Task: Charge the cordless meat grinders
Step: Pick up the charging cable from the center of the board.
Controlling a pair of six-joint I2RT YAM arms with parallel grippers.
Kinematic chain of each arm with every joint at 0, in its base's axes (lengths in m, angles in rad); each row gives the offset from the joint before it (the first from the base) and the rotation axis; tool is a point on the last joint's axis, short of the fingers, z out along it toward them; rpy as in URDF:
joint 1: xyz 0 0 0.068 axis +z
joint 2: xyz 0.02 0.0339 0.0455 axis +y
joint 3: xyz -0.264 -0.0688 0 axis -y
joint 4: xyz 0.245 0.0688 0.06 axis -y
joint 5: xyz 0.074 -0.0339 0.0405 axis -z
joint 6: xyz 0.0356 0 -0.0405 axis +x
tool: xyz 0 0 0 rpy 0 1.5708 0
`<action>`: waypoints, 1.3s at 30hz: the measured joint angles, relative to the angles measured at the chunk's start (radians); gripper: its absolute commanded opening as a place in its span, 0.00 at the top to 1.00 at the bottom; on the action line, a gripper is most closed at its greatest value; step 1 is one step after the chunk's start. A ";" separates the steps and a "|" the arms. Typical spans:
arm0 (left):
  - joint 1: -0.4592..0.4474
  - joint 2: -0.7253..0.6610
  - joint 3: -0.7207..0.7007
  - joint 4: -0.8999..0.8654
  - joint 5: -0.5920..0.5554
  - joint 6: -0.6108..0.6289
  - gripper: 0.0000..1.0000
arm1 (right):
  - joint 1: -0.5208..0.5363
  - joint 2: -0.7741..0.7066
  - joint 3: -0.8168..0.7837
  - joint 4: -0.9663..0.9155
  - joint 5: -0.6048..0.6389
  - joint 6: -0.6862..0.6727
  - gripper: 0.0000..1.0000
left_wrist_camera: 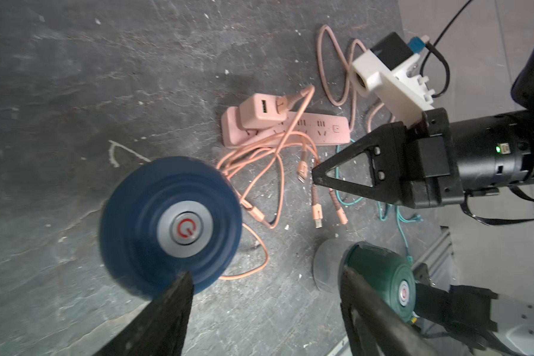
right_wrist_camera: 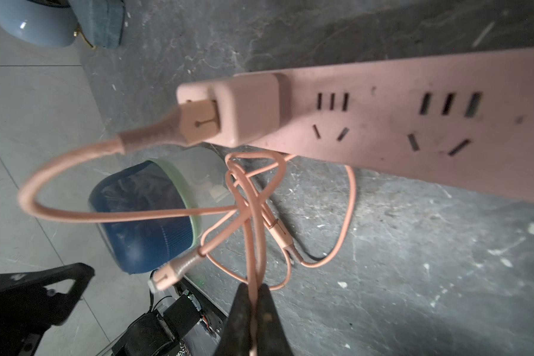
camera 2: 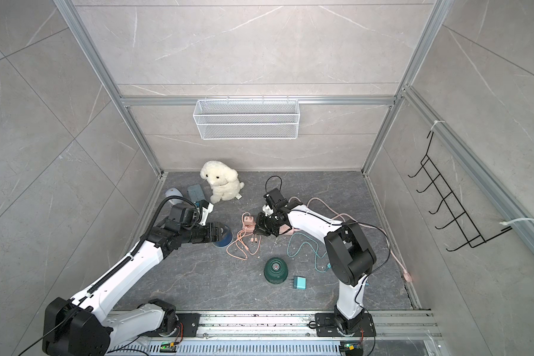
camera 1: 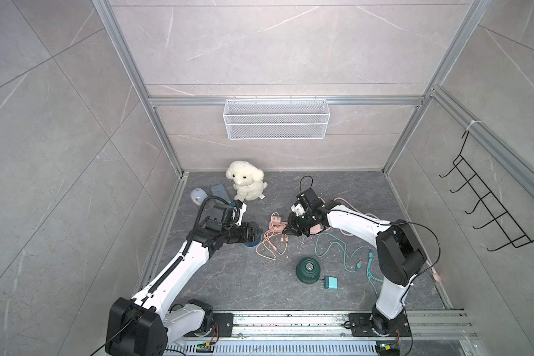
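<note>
Reading the floor from above as a clock face with twelve at the back wall, neither cordless meat grinder is charging yet.

The navy blue dome-shaped grinder (left_wrist_camera: 170, 226) with a grey power-button top stands at about nine o'clock. The dark green dome-shaped grinder (camera 1: 309, 270) stands at about five o'clock, and no lead reaches either one.

One part of the job looks done. The small pink plug adapter (right_wrist_camera: 244, 108) is seated in the pink plastic power strip (right_wrist_camera: 413, 123) near twelve o'clock. The braided pink charging cable (right_wrist_camera: 250, 215) is plugged into the adapter's port, but its free connectors lie loose on the grey stone floor (camera 1: 228, 286) between the two grinders.

The right gripper (right_wrist_camera: 253, 296) is clenched on a strand of that pink cable. The left gripper (left_wrist_camera: 265, 271) hangs over the navy grinder with its fingers (left_wrist_camera: 173, 308) spread and nothing between them. One finger overlaps the dome's rim in the wrist view, but the blur hides whether it touches.

The second charging set is untouched. The teal plug adapter (camera 1: 331, 282) lies with bare prongs just beside the green grinder at its four o'clock, and the thin teal cable (camera 1: 336, 246) sprawls at three o'clock.

What remains, as I judge it, is a pink connector into one grinder, then the whole teal chain for the other.
</note>
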 measured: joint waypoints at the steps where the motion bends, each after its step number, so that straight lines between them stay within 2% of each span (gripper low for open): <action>1: -0.009 0.002 -0.002 0.014 0.008 -0.017 0.23 | 0.000 -0.005 -0.004 0.014 -0.008 0.007 0.93; 12: -0.154 0.038 -0.051 0.191 0.018 -0.202 0.30 | 0.000 -0.074 -0.085 0.146 -0.082 0.085 0.93; 17: -0.175 0.051 -0.100 0.258 0.003 -0.266 0.36 | 0.000 -0.089 -0.121 0.206 -0.104 0.117 0.93; 22: -0.183 0.069 -0.129 0.292 -0.017 -0.311 0.44 | 0.000 -0.095 -0.139 0.243 -0.120 0.134 0.93; 30: -0.187 0.095 -0.181 0.463 -0.030 -0.414 0.57 | 0.000 -0.109 -0.162 0.288 -0.138 0.148 0.93; 39: -0.195 0.099 -0.220 0.555 -0.034 -0.486 0.80 | 0.000 -0.111 -0.172 0.326 -0.153 0.148 0.93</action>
